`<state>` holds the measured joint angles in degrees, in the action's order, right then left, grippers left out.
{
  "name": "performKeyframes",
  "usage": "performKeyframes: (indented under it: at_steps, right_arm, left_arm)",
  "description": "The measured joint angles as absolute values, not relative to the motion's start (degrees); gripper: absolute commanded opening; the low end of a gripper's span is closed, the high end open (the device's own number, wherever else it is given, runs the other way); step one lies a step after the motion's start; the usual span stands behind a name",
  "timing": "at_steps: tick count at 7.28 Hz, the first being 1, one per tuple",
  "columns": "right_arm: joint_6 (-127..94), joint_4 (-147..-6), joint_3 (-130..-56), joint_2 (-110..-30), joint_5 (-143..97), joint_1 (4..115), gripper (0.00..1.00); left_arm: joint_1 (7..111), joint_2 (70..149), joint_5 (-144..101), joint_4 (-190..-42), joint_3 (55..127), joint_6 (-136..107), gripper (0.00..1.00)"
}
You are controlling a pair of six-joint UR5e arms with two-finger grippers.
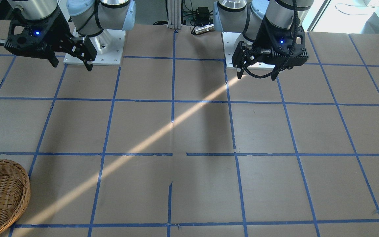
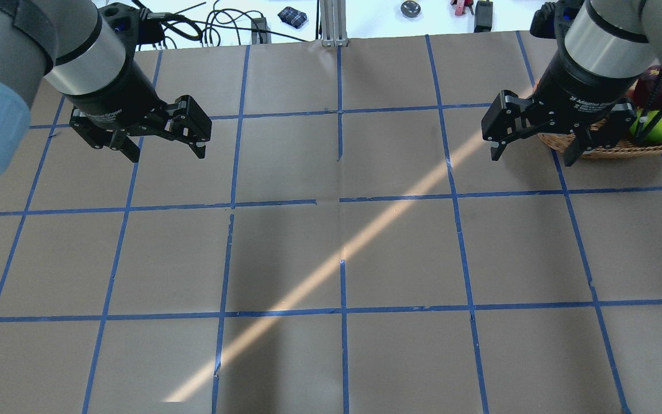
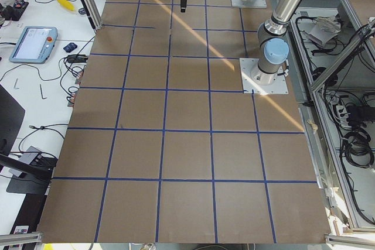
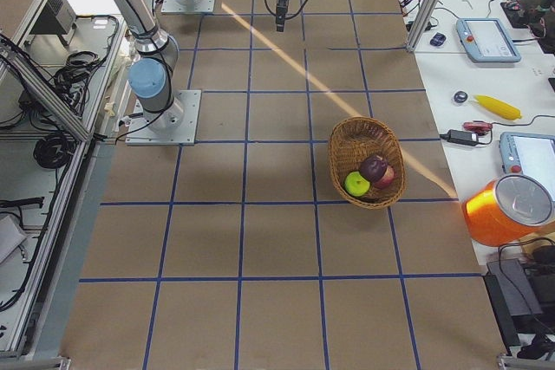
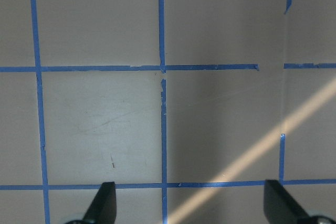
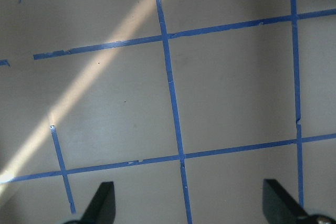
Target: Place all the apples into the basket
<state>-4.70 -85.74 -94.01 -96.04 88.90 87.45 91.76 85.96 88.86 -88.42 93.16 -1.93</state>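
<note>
Front-facing: the left gripper point(image 1: 256, 76) and right gripper point(image 1: 72, 65) are hanging spread wide, carrying nothing. Overhead: the wicker basket point(image 2: 612, 152) is sitting just beyond the right gripper. Right side: the green apple point(image 4: 356, 184), maroon apple point(image 4: 375, 167) and red apple point(image 4: 387, 178) are lying inside it, touching. They are probably firm, smooth and slippery, so any grip is best taken across the middle.

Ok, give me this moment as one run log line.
apples: all three in basket | left gripper: open, empty, raised | right gripper: open, empty, raised, clear of basket | task: looks complete
</note>
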Motion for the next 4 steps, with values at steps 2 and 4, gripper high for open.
performKeyframes:
  at_steps: [2, 4]
  right_arm:
    - [-4.31, -86.23, -94.95, -96.01, 88.92, 87.45, 1.0]
    - [-4.25, -86.45, -95.45, -96.08, 88.93, 87.45, 1.0]
  left_arm:
    - [91.76, 85.94, 88.86, -88.47, 93.16, -1.93, 1.0]
    - [91.76, 85.93, 88.86, -88.5, 93.16, -1.92, 1.0]
